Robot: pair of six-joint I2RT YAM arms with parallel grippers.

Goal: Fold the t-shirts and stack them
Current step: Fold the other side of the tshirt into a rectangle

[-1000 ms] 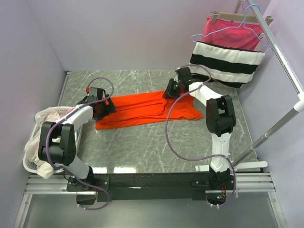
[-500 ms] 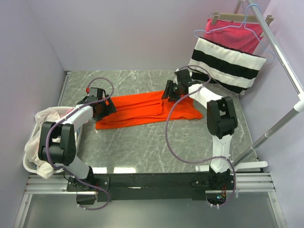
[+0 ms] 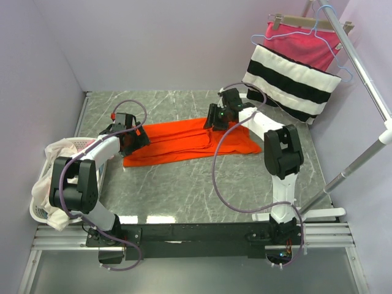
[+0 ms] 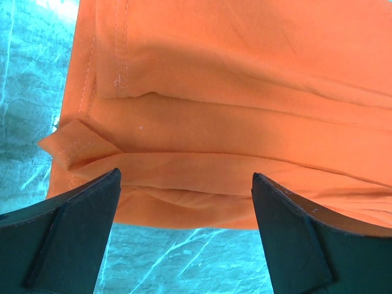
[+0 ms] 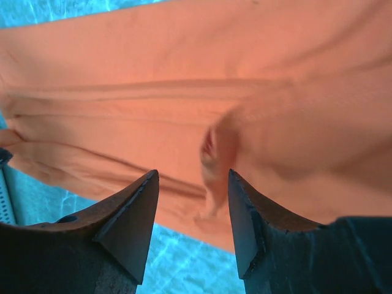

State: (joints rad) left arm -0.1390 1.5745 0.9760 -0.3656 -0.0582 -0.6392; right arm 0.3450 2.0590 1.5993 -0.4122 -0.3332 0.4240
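Observation:
The orange-red t-shirt [image 3: 190,141] lies on the marble table, folded into a long band, with a looser lump at its right end. My left gripper [image 3: 139,139] is at the shirt's left end. In the left wrist view the left gripper [image 4: 185,174] is open wide, with the shirt's layered edge [image 4: 233,122] just ahead of the tips. My right gripper [image 3: 213,121] is over the shirt's far edge, right of the middle. In the right wrist view the right gripper [image 5: 193,172] is open, with a raised, blurred ridge of orange cloth [image 5: 214,153] between the jaws. Cream-white shirts [image 3: 52,150] lie in a basket.
A white laundry basket [image 3: 38,205] stands at the table's left edge beside the left arm. A pink cloth with black and white stripes [image 3: 294,76] hangs from a hanger on a metal rack [image 3: 361,67] at the back right. Purple walls close the back and sides.
My right gripper has moved a little at the shirt's far edge. The striped cloth on the hanger has swung slightly. The left arm has not moved.

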